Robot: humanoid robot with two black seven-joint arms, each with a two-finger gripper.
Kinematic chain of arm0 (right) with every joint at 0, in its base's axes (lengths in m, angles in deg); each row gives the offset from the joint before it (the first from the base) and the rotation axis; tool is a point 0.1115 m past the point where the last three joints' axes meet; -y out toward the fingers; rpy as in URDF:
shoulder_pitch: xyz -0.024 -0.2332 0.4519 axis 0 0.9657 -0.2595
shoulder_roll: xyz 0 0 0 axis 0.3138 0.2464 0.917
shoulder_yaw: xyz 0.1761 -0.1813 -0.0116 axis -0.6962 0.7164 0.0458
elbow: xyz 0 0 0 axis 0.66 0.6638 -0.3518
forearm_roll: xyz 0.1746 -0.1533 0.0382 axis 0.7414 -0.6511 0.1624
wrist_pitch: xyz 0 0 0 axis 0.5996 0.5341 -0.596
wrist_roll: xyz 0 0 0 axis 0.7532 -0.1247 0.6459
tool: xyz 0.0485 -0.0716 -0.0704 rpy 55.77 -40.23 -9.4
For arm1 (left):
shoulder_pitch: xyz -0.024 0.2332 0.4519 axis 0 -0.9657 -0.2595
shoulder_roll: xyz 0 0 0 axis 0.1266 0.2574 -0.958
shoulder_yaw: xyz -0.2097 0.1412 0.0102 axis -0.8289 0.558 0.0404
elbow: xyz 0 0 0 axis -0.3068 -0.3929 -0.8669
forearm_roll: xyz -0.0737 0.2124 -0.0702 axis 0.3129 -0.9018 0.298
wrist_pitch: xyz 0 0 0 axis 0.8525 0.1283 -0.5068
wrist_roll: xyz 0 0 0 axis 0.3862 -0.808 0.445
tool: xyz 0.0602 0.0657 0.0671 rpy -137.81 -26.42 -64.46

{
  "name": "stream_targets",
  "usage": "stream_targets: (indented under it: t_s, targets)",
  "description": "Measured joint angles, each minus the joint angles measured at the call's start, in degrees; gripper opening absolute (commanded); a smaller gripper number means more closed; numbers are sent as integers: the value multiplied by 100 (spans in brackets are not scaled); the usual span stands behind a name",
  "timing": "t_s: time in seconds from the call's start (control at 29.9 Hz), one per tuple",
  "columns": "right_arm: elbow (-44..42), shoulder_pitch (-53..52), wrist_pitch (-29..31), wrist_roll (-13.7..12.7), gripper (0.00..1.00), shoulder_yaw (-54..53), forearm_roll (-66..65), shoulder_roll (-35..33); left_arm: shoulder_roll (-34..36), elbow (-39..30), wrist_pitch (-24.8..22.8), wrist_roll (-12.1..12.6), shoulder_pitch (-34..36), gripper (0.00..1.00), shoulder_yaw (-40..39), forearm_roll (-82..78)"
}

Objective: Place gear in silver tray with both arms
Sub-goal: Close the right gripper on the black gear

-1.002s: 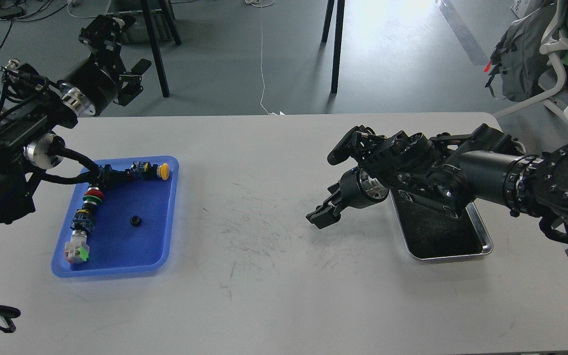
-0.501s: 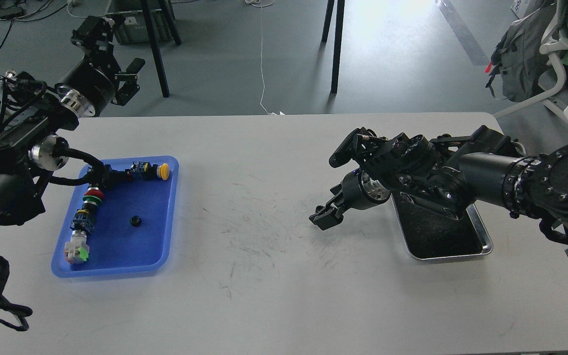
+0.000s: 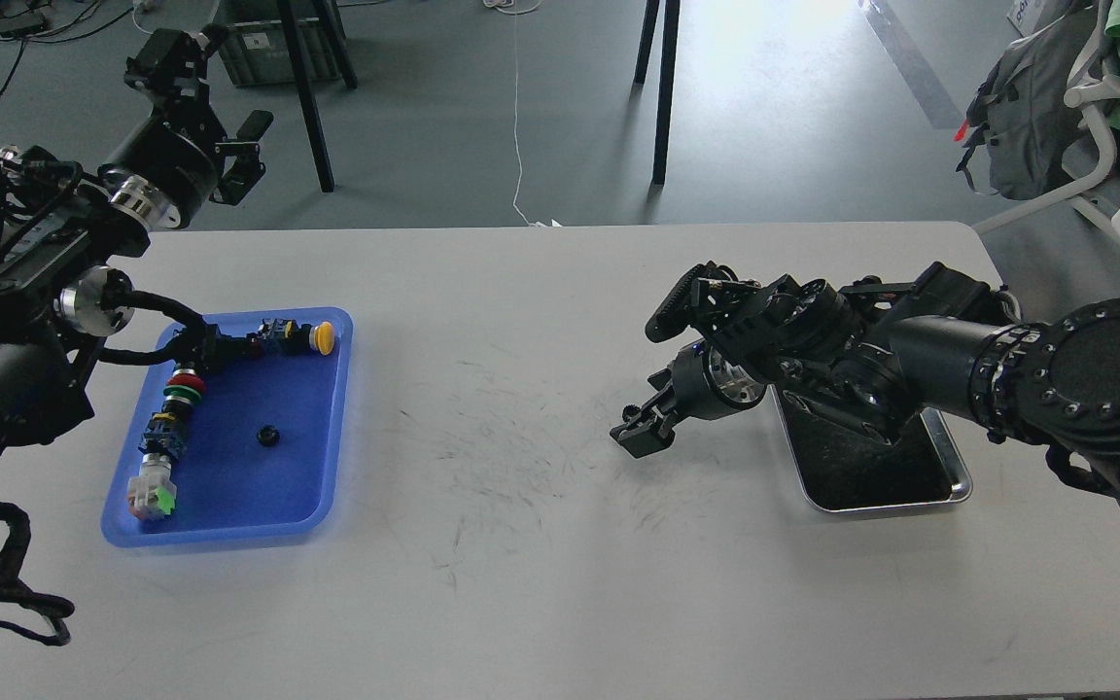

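So in the head view there's a white table (image 3: 521, 583) with a blue tray (image 3: 332, 428) on the left side and the silver tray (image 3: 957, 476) over on the right, partly hidden under the right arm. The gear (image 3: 268, 437), as far as I can tell, is that small dark round thing between the right gripper's fingers, a bit left of the silver tray; it's tiny, so I'm judging from the task here. The left gripper (image 3: 192, 92) is up high past the far left edge of the table, well away from the gear, fingers spread wide with nothing between them. The right gripper (image 3: 640, 431) is low over the bare table just left of the silver tray; it has the gear between its fingers, but it's dark and small and I honestly can't tell how far apart the fingers are. The silver tray's bottom looks empty where I can see it. My read: pickup has just started. To do it well, close the right claw on the gear, which is already between its fingers. Since the gear is small and flat, pinch it low, lift cleanly, then place it in the silver tray.
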Motion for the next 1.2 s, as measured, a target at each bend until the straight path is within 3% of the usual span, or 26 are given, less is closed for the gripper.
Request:
stream_targets:
  t_s: [0.47, 0.6, 0.94, 1.2]
  targets:
    - [-62, 72, -154, 0, 57, 28, -70, 10, -33, 46, 0, 0, -72, 99, -114, 13]
    - [-64, 89, -206, 0, 56, 28, -71, 10, -33, 46, 0, 0, -80, 99, -123, 13]
    - [-43, 84, -256, 0, 39, 23, -71, 10, -32, 46, 0, 0, -86, 99, -124, 13]
    - [-8, 36, -222, 0, 18, 27, -92, 10, -29, 53, 0, 0, -96, 99, -124, 13]
